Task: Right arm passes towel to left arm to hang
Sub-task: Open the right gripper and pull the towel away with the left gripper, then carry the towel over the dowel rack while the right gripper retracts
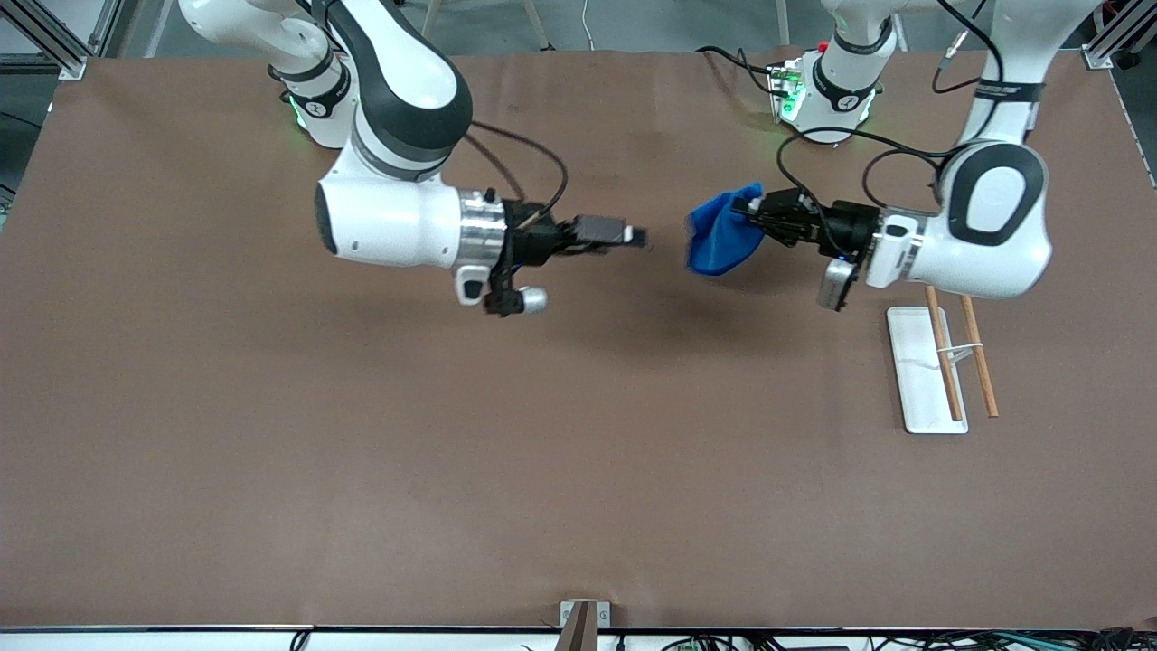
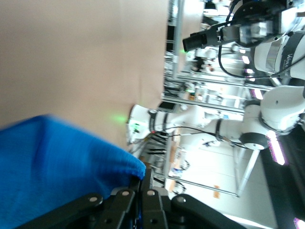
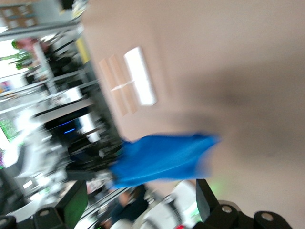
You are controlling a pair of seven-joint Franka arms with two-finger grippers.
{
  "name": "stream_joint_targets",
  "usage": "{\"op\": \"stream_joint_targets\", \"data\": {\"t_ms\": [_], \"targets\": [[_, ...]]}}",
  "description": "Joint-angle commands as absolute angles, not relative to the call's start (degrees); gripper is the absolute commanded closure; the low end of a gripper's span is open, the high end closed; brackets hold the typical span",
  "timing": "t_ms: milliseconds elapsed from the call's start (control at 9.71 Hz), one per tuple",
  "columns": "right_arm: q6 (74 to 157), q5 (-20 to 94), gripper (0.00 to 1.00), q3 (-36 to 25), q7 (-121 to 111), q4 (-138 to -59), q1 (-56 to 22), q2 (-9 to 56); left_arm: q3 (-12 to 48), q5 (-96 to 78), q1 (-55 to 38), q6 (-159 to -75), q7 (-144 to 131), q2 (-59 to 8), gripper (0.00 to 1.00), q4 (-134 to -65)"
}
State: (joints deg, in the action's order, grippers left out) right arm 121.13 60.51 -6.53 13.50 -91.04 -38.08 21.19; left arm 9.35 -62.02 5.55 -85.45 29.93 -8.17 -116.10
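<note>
Left tool (image 1: 755, 212): black two-finger unit on the left arm (image 1: 990, 221), held level above the desk (image 1: 362, 452), fingers clamped together on one edge of the towel (image 1: 719, 237); in the left wrist view the two fingers (image 2: 145, 191) meet on the cloth's corner. Towel: bright royal-blue soft cloth, bunched, hanging from the left tool in the air over the middle of the desk, touching nothing else; it shows large and close in the left wrist view (image 2: 52, 171) and farther off in the right wrist view (image 3: 162, 157). Right tool (image 1: 633, 236): black two-finger unit on the right arm (image 1: 389, 217), also level above the desk, pointing at the towel with a clear gap between them; fingers spread apart and empty, one finger (image 3: 205, 198) showing at each side of the right wrist view. Rack (image 1: 926, 366): white flat base with two thin wooden rods (image 1: 981, 357), on the desk toward the left arm's end, nearer the front camera than the left arm's wrist. Desk: brown cover, both arm bases along its edge farthest from the front camera.
</note>
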Motion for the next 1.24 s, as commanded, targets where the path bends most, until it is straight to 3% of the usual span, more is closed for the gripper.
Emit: {"op": "stream_joint_targets", "data": {"t_ms": [0, 412, 927, 1133], "targets": [[120.85, 45.25, 0.0, -10.7, 15.12, -92.55, -37.88, 19.07, 9.58, -51.99, 6.94, -85.96, 22.36, -9.66, 1.0, -106.48], [120.06, 24.83, 0.0, -22.9, 15.21, -92.64, -38.06, 17.14, 9.49, -40.27, 12.46, -86.57, 19.95, -11.87, 1.0, -97.66], [110.26, 7.76, 0.0, -36.89, 13.8, -89.58, -37.97, 14.16, 9.58, -30.32, 21.24, -92.27, 20.91, -13.35, 1.0, -96.77], [103.65, 6.33, 0.0, -36.4, 11.7, -88.86, -33.62, 9.78, 9.49, -27.97, 24.24, -93.07, 25.55, -16.68, 1.0, -94.4]]}}
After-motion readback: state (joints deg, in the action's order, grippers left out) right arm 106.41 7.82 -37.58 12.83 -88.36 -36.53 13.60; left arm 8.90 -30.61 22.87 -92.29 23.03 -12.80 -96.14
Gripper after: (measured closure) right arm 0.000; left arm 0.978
